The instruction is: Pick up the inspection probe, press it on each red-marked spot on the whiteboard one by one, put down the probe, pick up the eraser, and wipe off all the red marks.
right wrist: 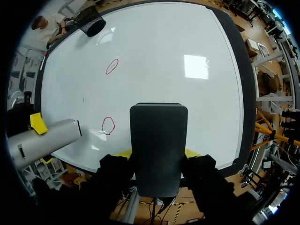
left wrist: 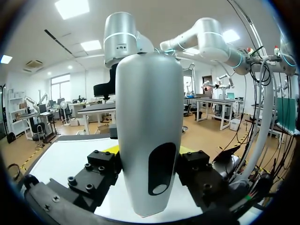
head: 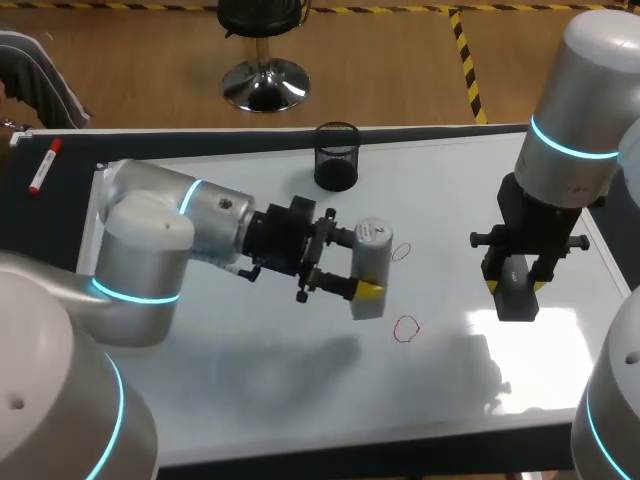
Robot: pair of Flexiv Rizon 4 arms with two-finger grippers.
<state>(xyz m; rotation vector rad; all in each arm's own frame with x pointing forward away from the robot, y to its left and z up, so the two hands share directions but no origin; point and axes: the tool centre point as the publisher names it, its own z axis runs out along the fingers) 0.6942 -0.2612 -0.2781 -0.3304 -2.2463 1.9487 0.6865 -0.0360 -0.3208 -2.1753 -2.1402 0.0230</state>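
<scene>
Firmly clamped from both sides, the silver probe (head: pixel 375 250) sits in the left gripper (head: pixel 348 262) over the whiteboard (head: pixel 250 370), beside two red marks (head: pixel 405 329). It looks rigid, smooth and probably slippery, best held mid-body as it is. The right gripper (head: pixel 516 286) is closed on the black eraser (head: pixel 517 300), seemingly light. The probe does not touch the board.

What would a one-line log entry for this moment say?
left hand: shut on probe | right hand: shut on eraser | red marks: two, unwiped
</scene>
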